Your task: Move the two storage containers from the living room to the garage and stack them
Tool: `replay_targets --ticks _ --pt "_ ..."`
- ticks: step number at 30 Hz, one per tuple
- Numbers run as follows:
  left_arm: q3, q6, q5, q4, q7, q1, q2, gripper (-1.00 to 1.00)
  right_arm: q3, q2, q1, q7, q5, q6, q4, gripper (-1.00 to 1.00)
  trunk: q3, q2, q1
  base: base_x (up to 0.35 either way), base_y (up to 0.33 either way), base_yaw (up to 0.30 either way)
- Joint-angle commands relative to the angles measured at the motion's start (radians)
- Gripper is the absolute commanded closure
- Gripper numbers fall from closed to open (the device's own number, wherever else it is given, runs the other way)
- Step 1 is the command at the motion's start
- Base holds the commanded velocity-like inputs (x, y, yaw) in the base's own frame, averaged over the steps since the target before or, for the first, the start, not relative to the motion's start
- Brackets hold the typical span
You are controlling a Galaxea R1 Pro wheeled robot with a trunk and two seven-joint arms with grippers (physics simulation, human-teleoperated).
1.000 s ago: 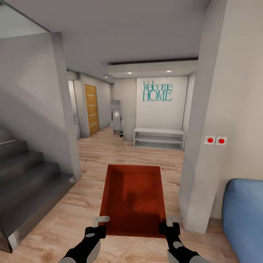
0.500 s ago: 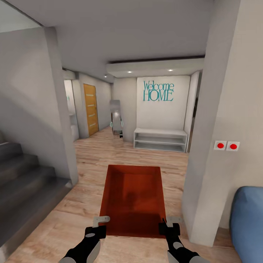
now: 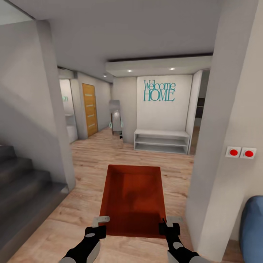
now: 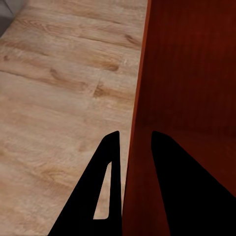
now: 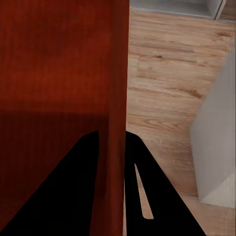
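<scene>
Container [image 3: 132, 199] held out front over the wood-plank floor [image 3: 91, 160], left claw [image 3: 98, 227] clamped on its left wall, right claw [image 3: 168, 225] clamped on its right wall. Near rim in view between the claws. Blue object [image 3: 252, 228] at right cropped, can't identify.

orange-red storage container [image 3: 132, 199], open-top, seemingly empty, held level

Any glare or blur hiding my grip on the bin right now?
Head view: even lighting, no glare; storage container sharp, soft shadow inside. Left wrist view: jaws are black silhouettes straddling the wall, detail lost. Right wrist view: same silhouetting; wood floor slightly soft.
</scene>
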Motion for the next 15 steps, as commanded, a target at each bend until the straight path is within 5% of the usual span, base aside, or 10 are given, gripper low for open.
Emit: replay_targets --ticks 1,15 --pt "-0.016 0.004 0.025 0.003 0.004 0.0 0.0 1.0 0.004 0.0 -0.001 -0.006 0.007 -0.007 -0.043 1.0 -0.002 -0.001 0.001 0.322 0.0 0.0" --pt "-0.016 0.004 0.025 0.003 0.004 0.0 0.0 1.0 0.004 0.0 -0.001 -0.006 0.006 -0.007 -0.043 1.0 -0.002 -0.001 0.001 0.322 0.0 0.0"
